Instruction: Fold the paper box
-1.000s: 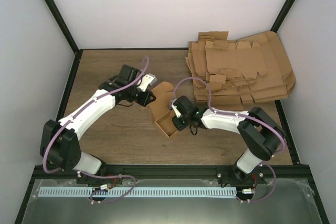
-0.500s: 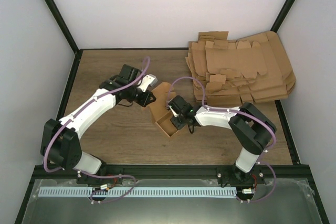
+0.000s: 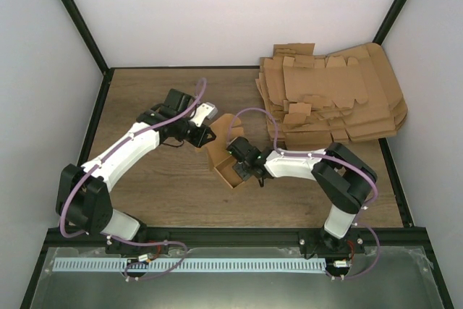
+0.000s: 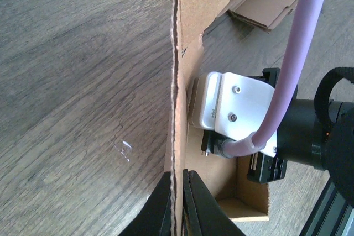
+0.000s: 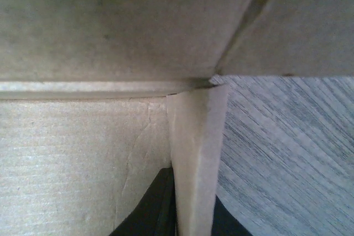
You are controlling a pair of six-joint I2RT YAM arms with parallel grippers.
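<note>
The paper box (image 3: 224, 153) is a partly folded brown cardboard tray standing open-topped at the table's middle. My left gripper (image 3: 210, 136) reaches it from the left and is shut on its upright far-left wall; in the left wrist view the two black fingers (image 4: 181, 194) pinch that wall's edge (image 4: 185, 37). My right gripper (image 3: 243, 162) comes in from the right and reaches into the box. In the right wrist view its jaws (image 5: 193, 216) sit either side of a side wall (image 5: 196, 147), shut on it. The box's inner panel (image 5: 83, 153) fills the left of that view.
A loose pile of flat brown cardboard sheets (image 3: 333, 99) lies at the back right, close behind the right arm. White walls and a black frame bound the wooden table (image 3: 145, 193). The right wrist's white camera housing (image 4: 238, 109) hangs over the box.
The right gripper has slid left further into the box and closed on its side wall, its elbow following left. The left gripper has kept its hold without moving.
</note>
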